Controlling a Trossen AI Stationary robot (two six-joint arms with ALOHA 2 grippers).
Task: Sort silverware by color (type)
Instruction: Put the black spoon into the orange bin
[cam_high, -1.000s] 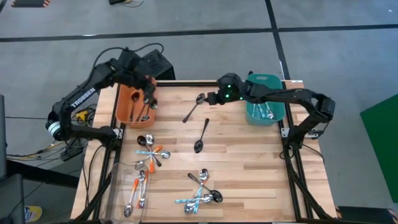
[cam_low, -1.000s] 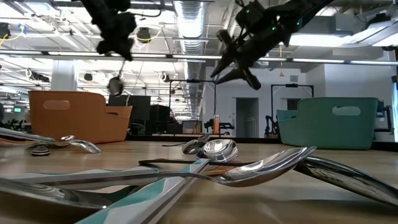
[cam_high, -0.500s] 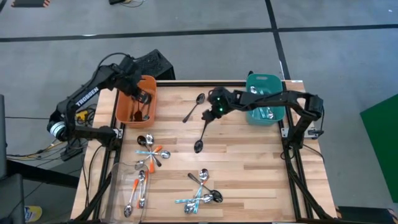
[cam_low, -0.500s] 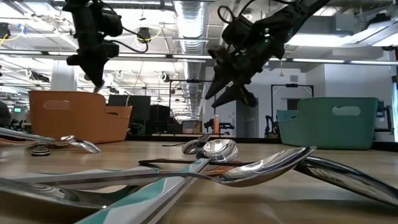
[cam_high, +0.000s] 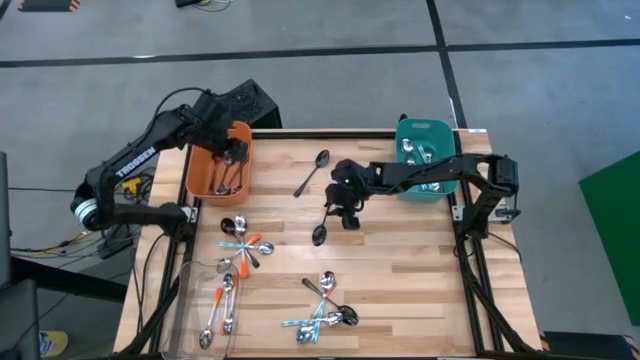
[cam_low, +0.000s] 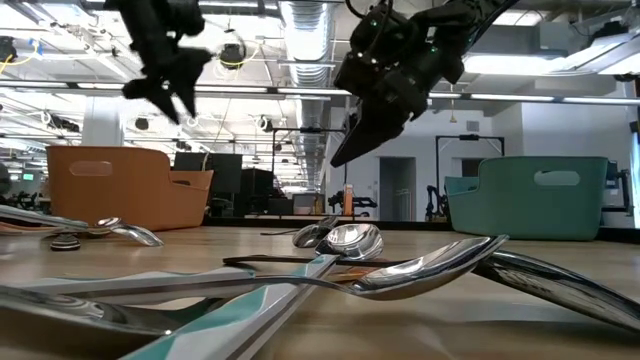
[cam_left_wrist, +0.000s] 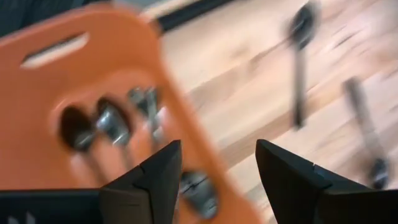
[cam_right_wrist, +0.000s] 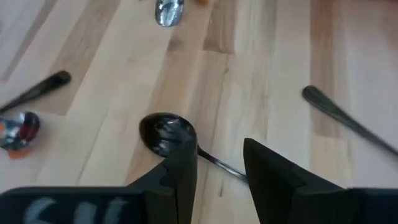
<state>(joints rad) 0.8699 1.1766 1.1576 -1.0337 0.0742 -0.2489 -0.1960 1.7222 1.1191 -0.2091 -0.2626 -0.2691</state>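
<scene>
My left gripper (cam_high: 232, 152) hangs open over the orange bin (cam_high: 205, 170), which holds several spoons (cam_left_wrist: 112, 121); nothing is between its fingers. My right gripper (cam_high: 343, 212) is open above a dark spoon (cam_high: 322, 226) that lies flat mid-table. In the right wrist view the spoon's bowl (cam_right_wrist: 165, 134) shows beside one finger, and its thin handle (cam_right_wrist: 217, 162) runs across the gap between the fingers. In the low view this gripper (cam_low: 342, 150) is still well above the tabletop. A second dark spoon (cam_high: 312, 172) lies farther back.
A teal bin (cam_high: 447, 186) at the far right holds spoons with light-blue handles. Mixed spoons lie in clusters at the left (cam_high: 241, 246), near left (cam_high: 220, 312) and near middle (cam_high: 323, 310). Bare wood lies to the right of the middle.
My left gripper carried a dark spoon hanging from its fingers over the orange bin and has opened; the spoon is no longer in its fingers. My right gripper has moved from the back middle of the table toward the front and down, ending over the dark spoon mid-table.
</scene>
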